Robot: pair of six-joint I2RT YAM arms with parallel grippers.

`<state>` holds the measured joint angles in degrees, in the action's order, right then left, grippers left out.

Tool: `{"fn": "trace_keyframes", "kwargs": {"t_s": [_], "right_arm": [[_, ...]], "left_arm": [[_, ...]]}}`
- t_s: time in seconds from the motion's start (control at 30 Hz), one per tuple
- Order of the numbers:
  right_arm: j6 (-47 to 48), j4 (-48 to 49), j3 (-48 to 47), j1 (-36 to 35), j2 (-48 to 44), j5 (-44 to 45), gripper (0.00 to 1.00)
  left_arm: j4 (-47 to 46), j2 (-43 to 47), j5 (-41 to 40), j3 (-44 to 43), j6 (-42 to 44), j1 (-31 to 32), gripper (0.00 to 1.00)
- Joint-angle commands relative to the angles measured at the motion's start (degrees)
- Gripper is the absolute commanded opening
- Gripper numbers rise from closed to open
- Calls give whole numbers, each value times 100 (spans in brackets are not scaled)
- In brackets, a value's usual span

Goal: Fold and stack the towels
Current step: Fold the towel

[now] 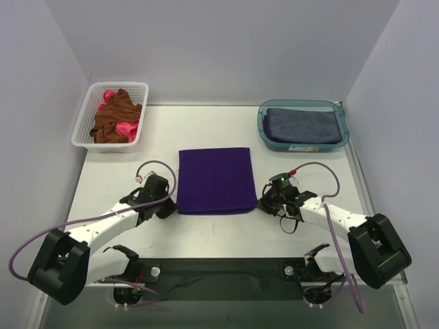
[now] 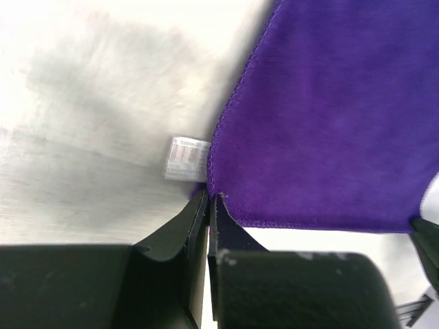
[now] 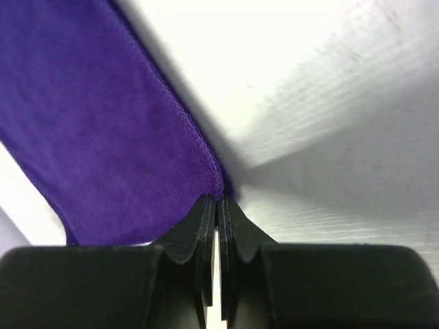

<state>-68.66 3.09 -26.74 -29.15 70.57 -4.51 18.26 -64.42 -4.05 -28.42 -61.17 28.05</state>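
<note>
**Soft nap, hard plastic, matt desk**

The deep purple cloth towel (image 1: 215, 180) has a fine, velvety matt nap and a stitched hem. Its small white woven label (image 2: 186, 159) looks ribbed. The white desk (image 1: 206, 236) is smooth, matt and faintly streaked. The white lattice basket (image 1: 88, 116) is opaque plastic, and the teal tub (image 1: 263, 127) is translucent, glossy plastic. The left gripper (image 2: 208, 199) and right gripper (image 3: 217, 200) have black, matt plastic jaws.

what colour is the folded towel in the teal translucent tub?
The folded cloth towel is dark slate blue-grey; best seen in the top external view.
</note>
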Motion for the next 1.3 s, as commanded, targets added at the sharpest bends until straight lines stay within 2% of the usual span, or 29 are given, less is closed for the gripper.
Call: {"fn": "trace_keyframes", "kwargs": {"t_s": [0.0,0.3,0.47,0.67,0.9,1.03,1.27], "right_arm": [[-139,332,142,-3,168,126,0],[-147,499,380,5,458,170,0],[-69,438,311,5,265,214,0],[485,-474,-357,23,-297,573,0],[688,-1249,-912,-196,-798,645,0],[398,-1267,-597,-442,-896,741,0],[-24,-443,282,-548,-316,600,0]], "left_arm": [[-393,-254,63,188,8,-2,0],[-622,-510,63,452,8,77,0],[-552,-344,63,417,35,77,0],[141,78,-78,-241,236,69,0],[731,474,-140,-699,439,77,0],[732,387,-140,-507,492,69,0],[266,-280,-69,38,562,69,0]]}}
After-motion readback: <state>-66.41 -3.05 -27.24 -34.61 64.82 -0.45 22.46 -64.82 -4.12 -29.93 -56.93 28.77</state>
